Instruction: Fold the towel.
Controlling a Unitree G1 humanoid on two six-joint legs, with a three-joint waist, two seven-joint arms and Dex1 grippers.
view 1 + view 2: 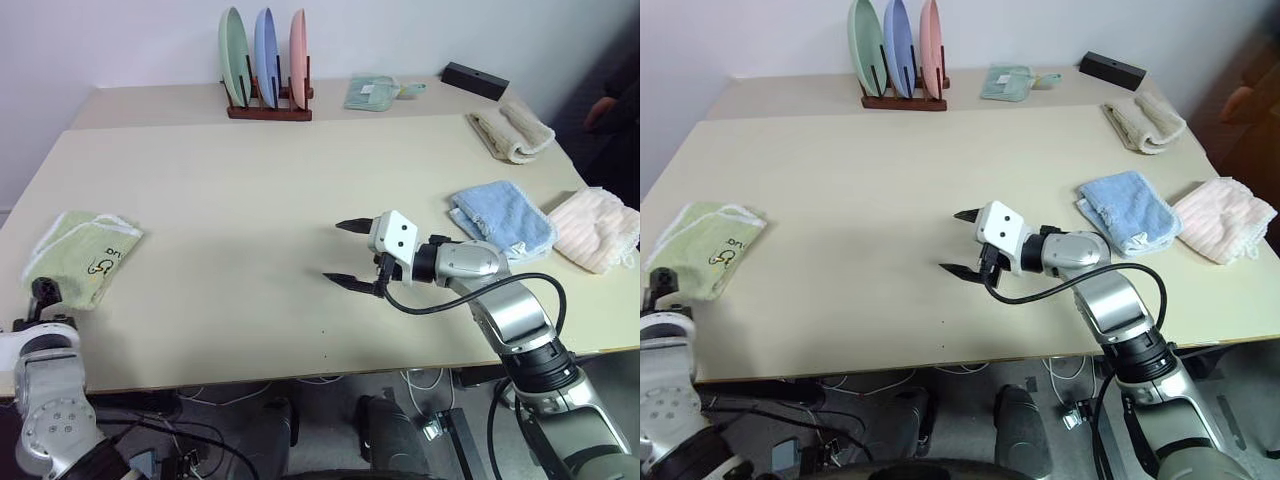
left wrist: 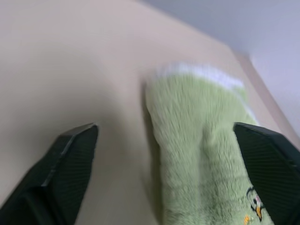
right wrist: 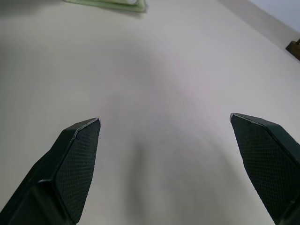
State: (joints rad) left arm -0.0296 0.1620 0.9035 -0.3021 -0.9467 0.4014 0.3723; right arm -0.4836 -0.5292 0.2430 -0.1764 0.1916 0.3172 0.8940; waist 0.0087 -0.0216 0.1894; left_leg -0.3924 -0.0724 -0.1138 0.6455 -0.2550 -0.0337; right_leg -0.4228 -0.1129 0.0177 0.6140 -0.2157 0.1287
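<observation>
Pale beige tabletop (image 1: 250,210) fills most of the head views, with a second table of the same colour butted against its far edge and a plain white wall behind. On that far table a dark wooden rack (image 1: 268,105) holds three plates upright on edge: green, blue and pink. Just right of the rack lies a small pale green dustpan (image 1: 372,92), and further right a flat black box (image 1: 475,80). A rolled cream cloth (image 1: 512,131) sits near the right far corner of the near table.

The towel (image 1: 82,254) lies folded into a compact green bundle at the left edge of the near table, its whitish trim showing along the far side and a small dark printed mark on top. The left gripper (image 2: 168,154) is beside it, jaws wide open; in the left wrist view one finger stands over bare tabletop and the other at the towel's side, with the towel between them and not gripped.

The right gripper (image 1: 352,254) hangs over the middle of the near table, well apart from the towel, jaws spread wide with only bare tabletop between the fingers. To its right lie a blue cloth (image 1: 503,219) and, just beside that at the right edge, a pink cloth (image 1: 595,228). Cables and dark floor show under the near edge.
</observation>
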